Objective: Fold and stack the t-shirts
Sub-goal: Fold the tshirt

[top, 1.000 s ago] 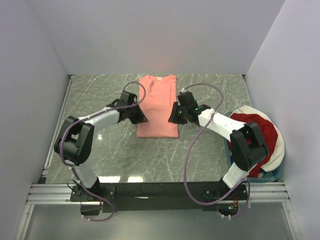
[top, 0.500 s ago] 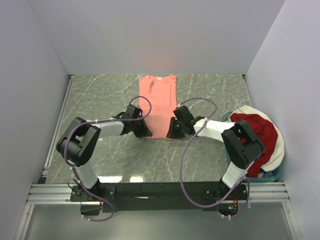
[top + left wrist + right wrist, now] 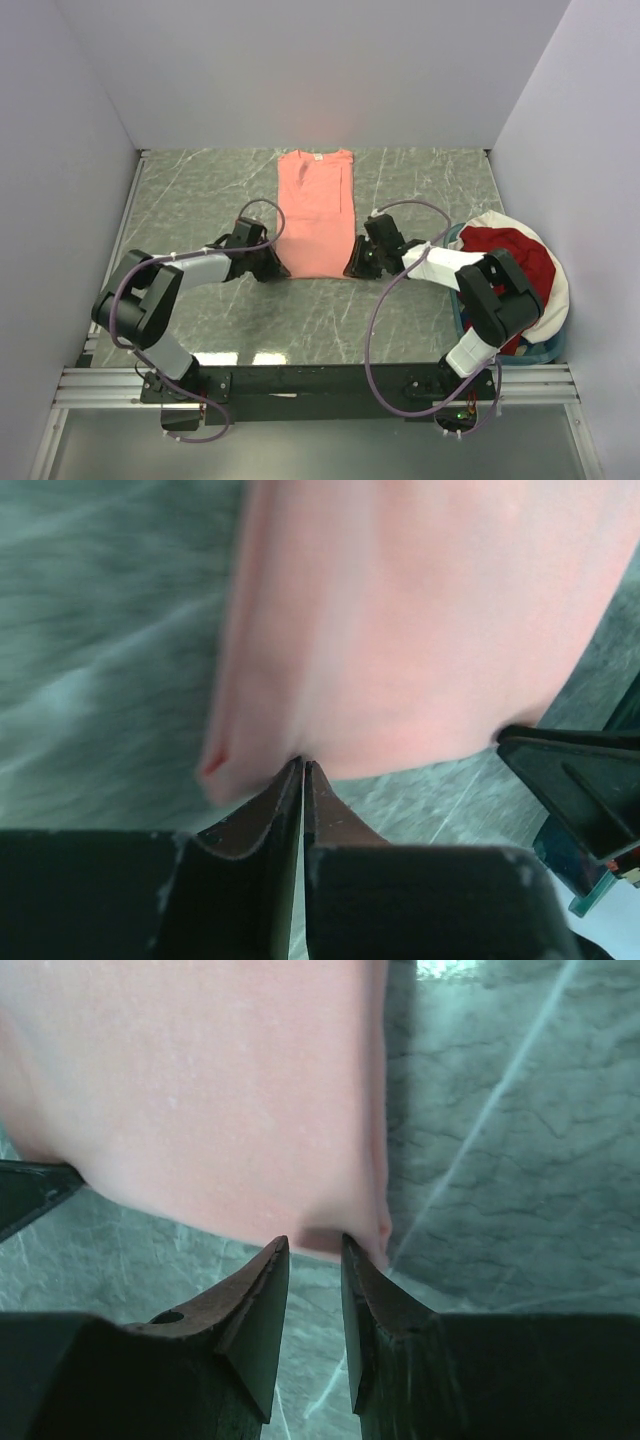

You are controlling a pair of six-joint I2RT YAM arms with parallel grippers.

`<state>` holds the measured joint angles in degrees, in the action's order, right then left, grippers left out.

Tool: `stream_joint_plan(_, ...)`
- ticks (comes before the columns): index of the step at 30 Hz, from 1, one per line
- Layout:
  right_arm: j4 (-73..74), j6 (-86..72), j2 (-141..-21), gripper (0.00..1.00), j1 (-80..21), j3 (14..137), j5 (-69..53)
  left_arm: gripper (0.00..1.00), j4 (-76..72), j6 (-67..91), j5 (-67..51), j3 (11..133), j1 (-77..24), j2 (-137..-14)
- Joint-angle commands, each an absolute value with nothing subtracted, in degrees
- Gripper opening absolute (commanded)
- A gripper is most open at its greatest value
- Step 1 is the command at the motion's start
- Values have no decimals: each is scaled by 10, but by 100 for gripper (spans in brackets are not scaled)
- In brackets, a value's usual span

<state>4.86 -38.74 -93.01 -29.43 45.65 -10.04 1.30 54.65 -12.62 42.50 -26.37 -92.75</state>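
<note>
The salmon-pink t-shirt (image 3: 315, 210) lies flat as a long narrow strip at the back middle of the table, neck label at the far end. My left gripper (image 3: 278, 270) is at its near left corner. In the left wrist view the gripper (image 3: 302, 765) is shut, tips touching the hem of the shirt (image 3: 420, 630). My right gripper (image 3: 351, 270) is at the near right corner. In the right wrist view it (image 3: 315, 1242) is open by a narrow gap, tips at the hem (image 3: 200, 1090). The dark red t-shirt (image 3: 510, 255) lies in the basket.
The blue-rimmed round basket (image 3: 560, 300) stands at the right by the right arm's base, with white cloth (image 3: 490, 222) beside the red shirt. White walls close in the marble table (image 3: 200, 190) on three sides. The arms' cables loop above the table.
Both grippers have moved from the shirt's mid sides towards me, down to its near corners. The shirt has stayed in place.
</note>
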Motion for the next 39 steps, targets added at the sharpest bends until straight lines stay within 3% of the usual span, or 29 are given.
stream_joint_plan(1,62,-378,-907,35,-277,437,-93,11,19,527,-121,405,-242,-899)
stream_joint_plan(7,62,-380,-882,36,-271,425,-111,11,19,520,-128,389,-227,-890)
stream_joint_plan(15,63,-372,-853,36,-246,403,-116,18,33,506,-127,370,-196,-846)
stream_joint_plan(25,34,-387,-865,40,-247,400,-139,42,16,503,-137,370,-194,-867)
stream_joint_plan(39,-25,-421,-910,40,-247,388,-149,37,4,516,-122,370,-194,-924)
